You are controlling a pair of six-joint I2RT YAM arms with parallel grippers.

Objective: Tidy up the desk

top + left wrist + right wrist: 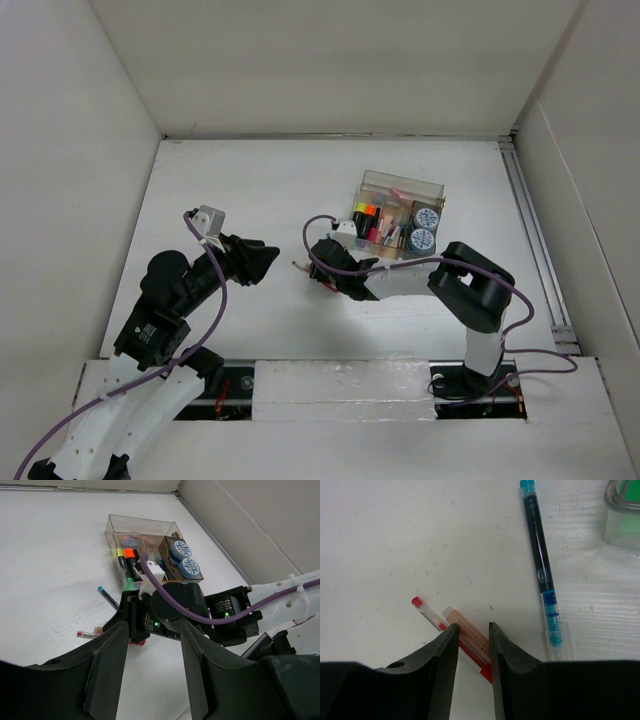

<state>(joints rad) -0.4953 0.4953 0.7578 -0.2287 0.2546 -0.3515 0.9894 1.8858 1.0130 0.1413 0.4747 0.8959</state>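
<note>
On the white desk (250, 190) a peach highlighter (470, 637) and a red pen (427, 612) lie side by side, slanted. My right gripper (472, 626) is low over them, open by a narrow gap. The highlighter runs between its fingertips, and the red pen passes under the left finger. A blue pen (542, 580) lies to the right of the fingers, untouched. My left gripper (154, 630) hovers open and empty to the left of the right gripper (312, 272), pointing at it. The clear organizer (400, 215) stands just behind the right arm.
The organizer (145, 550) holds upright highlighters and two blue-patterned tape rolls (184, 560). White panel walls bound the desk on the left, back and right. A purple cable loops over the right wrist. The organizer's green corner (622, 515) shows in the right wrist view.
</note>
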